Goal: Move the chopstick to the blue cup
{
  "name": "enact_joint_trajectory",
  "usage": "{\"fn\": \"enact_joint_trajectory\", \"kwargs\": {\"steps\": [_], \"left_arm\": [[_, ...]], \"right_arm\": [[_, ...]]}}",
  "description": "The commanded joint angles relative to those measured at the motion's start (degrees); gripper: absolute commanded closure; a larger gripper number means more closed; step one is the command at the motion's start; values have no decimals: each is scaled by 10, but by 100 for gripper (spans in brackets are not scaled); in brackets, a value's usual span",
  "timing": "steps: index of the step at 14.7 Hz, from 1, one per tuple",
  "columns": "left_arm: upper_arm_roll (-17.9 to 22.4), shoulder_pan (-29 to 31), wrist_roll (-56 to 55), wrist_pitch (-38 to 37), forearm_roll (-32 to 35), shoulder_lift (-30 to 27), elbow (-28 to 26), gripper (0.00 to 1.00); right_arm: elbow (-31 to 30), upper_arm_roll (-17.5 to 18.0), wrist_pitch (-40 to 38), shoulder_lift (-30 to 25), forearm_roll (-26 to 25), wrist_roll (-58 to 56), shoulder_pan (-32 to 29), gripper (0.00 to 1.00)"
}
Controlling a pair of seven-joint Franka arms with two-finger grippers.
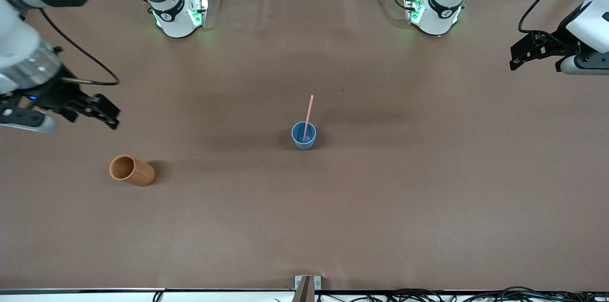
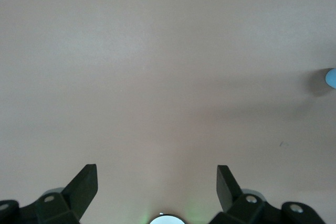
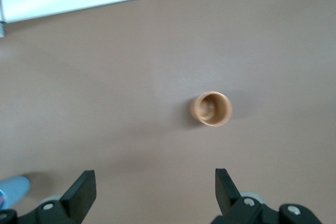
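Observation:
The blue cup (image 1: 303, 135) stands upright at the middle of the table. The pale pink chopstick (image 1: 308, 115) stands in it, leaning against the rim with its upper end tilted toward the robots' bases. My left gripper (image 1: 518, 57) is open and empty, up over the left arm's end of the table. My right gripper (image 1: 107, 112) is open and empty, over the right arm's end of the table. A sliver of the blue cup shows at the edge of the left wrist view (image 2: 331, 78) and of the right wrist view (image 3: 13, 189).
An orange-brown wooden cup (image 1: 131, 170) stands upright toward the right arm's end, nearer the front camera than the right gripper; it also shows in the right wrist view (image 3: 211, 108). Brown table covering (image 1: 404, 188) spreads all around.

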Motion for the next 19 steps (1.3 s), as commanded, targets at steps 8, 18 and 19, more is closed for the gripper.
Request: {"fn": "enact_joint_trajectory", "kwargs": {"steps": [8,18,19], "left_arm": [[1,0,3,3,-7,-11,-8,0],[2,-1,0,3,-1,-5,4,0],[2,-1,-1,3,-1,-5,4,0]], "right_arm": [[6,-137,-106,-71,25,-179,22,0],[23,-164,-164,-65,48,-217,25,0],[18,-164,-161,-65,51,-216,24,0]]}}
